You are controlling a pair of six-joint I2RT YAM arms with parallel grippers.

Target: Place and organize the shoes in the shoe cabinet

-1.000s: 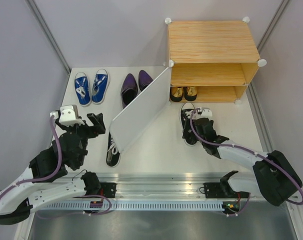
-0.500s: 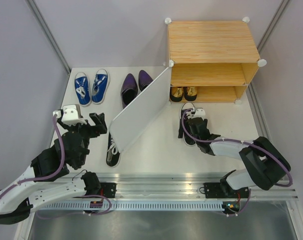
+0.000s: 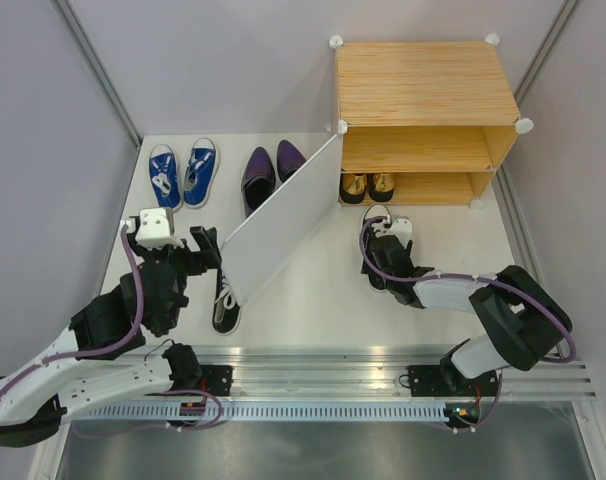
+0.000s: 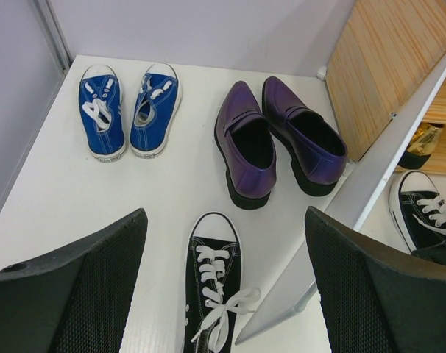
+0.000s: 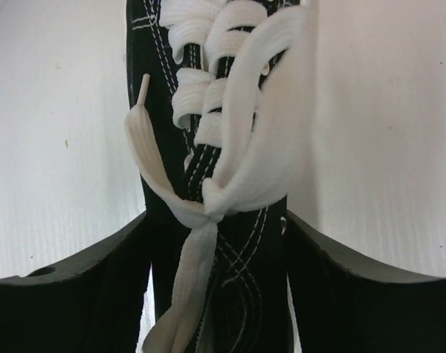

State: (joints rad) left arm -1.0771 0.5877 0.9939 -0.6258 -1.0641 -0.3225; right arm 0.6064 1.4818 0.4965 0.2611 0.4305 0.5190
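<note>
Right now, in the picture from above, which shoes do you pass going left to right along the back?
Blue sneakers → purple shoes → gold shoes, inside the cabinet.

The white worktop (image 3: 313, 290) carries shoes and a cabinet (image 3: 423, 85). The blue sneakers (image 3: 182, 175) sit side by side at the far left, with the purple shoes (image 3: 268, 170) just right of them. The cabinet stands at the far right, its white door (image 3: 283, 220) swung out over the middle, and gold shoes (image 3: 368, 185) are in its lower level. The left black sneaker (image 3: 224, 305) lies near the door's free edge. The right black sneaker (image 4: 423, 213) lies in front of the cabinet.
</note>
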